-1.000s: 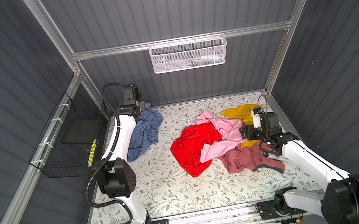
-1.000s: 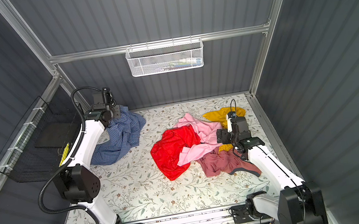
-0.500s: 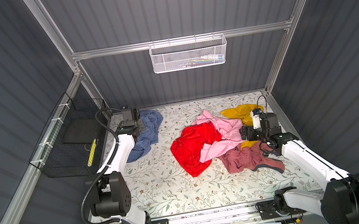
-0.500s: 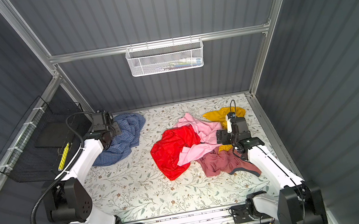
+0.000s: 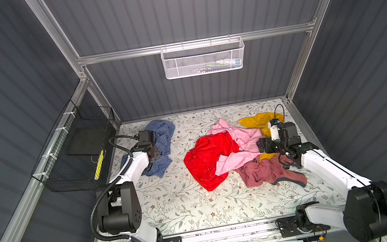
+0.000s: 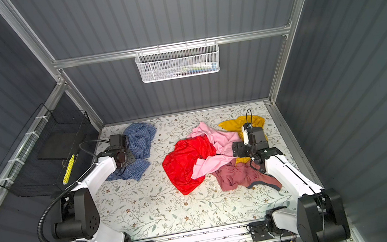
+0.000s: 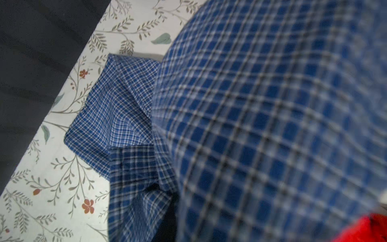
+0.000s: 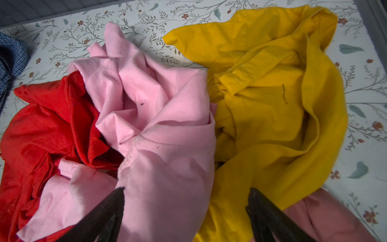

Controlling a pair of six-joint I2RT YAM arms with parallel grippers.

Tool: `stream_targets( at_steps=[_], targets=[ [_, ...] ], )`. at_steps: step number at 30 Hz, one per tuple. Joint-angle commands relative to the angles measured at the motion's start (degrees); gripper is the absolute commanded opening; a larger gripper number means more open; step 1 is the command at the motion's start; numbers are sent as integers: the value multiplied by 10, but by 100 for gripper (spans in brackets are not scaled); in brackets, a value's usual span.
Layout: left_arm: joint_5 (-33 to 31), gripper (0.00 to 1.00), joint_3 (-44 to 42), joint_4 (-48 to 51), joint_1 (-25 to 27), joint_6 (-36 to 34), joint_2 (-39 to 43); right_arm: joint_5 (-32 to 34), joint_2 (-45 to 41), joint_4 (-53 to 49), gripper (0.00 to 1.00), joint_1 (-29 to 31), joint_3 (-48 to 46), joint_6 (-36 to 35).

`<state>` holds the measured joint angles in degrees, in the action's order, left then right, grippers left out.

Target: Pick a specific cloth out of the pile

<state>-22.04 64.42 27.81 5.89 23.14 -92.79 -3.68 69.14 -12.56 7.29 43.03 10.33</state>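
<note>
The blue check shirt of thin woven fabric (image 5: 163,135) is lying crumpled at the far left of the floral-print counter (image 5: 187,206), well apart from the pile of mixed garments (image 5: 220,154) heaped centre-right. By my reading, the picking-out is all but finished. The left hand (image 6: 125,160) is sitting low on the shirt's near-left part. In the left wrist view the check fabric is bulging right up against the lens, blurred and hiding the fingers, so whether that hand is clenching the shirt or letting it go, I cannot tell.

Over on the right, the right hand (image 8: 185,194) is poised at the pile with its fingers (image 8: 104,213) spread wide, grasping nothing. A fold of the plain pink garment (image 8: 146,100) is swelling up between them, with the mustard yellow garment (image 8: 272,94) just beside. The shiny red garment (image 5: 203,161) is slumping on the pile's left flank, the dusty rose garment (image 5: 265,172) on its near side. That released hand is probably minding the heap so the other clothes stay put.
</note>
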Motion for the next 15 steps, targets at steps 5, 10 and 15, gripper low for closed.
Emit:
stream_targets(
  at_steps=[5, 10, 15],
  targets=[
    [-51, 53, 38, 62, -24, -25, -18, -2, -1, -14, 92, 2, 0, -6],
    [-39, 68, 57, 72, -22, -55, 13, 3, -2, -16, 92, 2, -2, -6],
    [-92, 86, 105, 121, -16, -83, 57, 11, 3, -20, 93, 2, 4, -16]
  ],
)
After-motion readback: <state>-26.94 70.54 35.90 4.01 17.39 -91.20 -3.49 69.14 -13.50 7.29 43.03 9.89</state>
